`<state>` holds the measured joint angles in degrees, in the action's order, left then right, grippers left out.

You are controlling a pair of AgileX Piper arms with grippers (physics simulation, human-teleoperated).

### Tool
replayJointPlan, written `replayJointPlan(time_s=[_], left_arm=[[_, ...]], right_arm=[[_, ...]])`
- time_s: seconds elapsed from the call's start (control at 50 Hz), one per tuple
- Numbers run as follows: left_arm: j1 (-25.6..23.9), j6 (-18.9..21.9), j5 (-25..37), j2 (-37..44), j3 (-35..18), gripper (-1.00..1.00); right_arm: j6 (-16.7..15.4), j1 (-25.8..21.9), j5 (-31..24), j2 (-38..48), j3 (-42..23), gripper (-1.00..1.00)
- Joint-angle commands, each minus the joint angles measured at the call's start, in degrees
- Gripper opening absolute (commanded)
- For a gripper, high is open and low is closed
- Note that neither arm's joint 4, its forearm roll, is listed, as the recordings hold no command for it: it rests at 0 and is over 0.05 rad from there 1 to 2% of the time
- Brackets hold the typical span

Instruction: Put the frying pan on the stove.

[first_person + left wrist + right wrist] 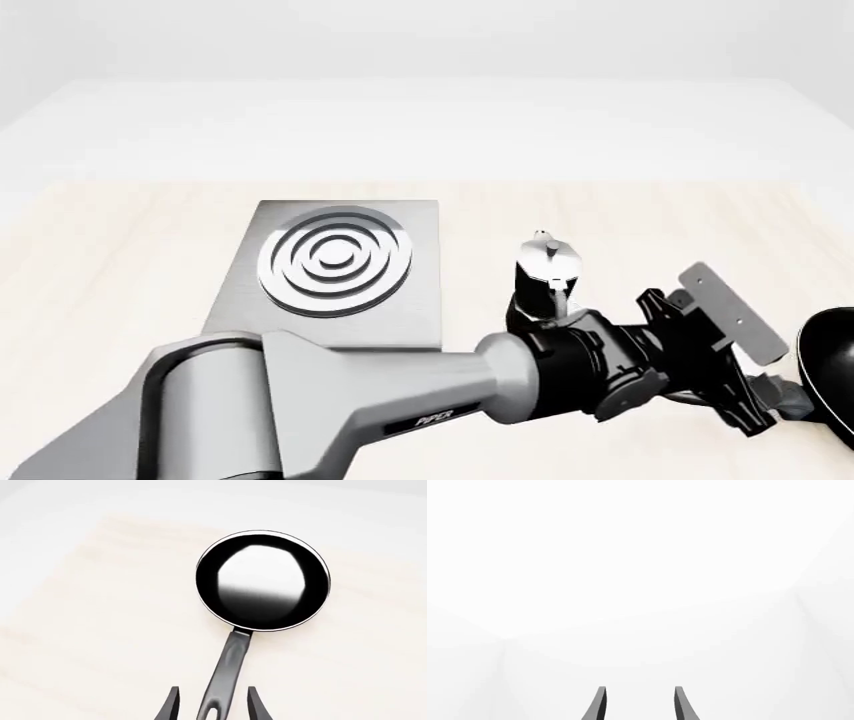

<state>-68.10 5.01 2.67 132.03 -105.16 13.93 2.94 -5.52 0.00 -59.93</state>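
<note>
**Pan handle between open fingers, not yet gripped**

Your frying pan lies flat on the bench at the far right, well apart from the stove. Your left tool is spread open, straddling the handle near its loop end. Clench that far out and the pan may tip or twist. On the carry across, it could clip the moka pot. Your right tool is open, idle.

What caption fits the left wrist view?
Open left gripper straddles the long dark grey handle of the round black frying pan on the pale wooden table.
</note>
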Motion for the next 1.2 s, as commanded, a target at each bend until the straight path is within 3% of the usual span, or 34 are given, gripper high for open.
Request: replayJointPlan(time_s=[0.02,0.68,1.2], left_arm=[[0.12,-0.1,1.02,1.79,-1.76,1.0],[-0.02,0.06,4.23,6.31,-6.23,1.0],[-0.17,0.34,8.04,10.83,-11.56,1.0]], right_arm=[[0.39,0.35,4.01,0.0,3.91,1.0],[1.6,1.13,15.21,0.0,14.9,1.0],[2.83,2.3,30.95,0.0,30.18,1.0]])
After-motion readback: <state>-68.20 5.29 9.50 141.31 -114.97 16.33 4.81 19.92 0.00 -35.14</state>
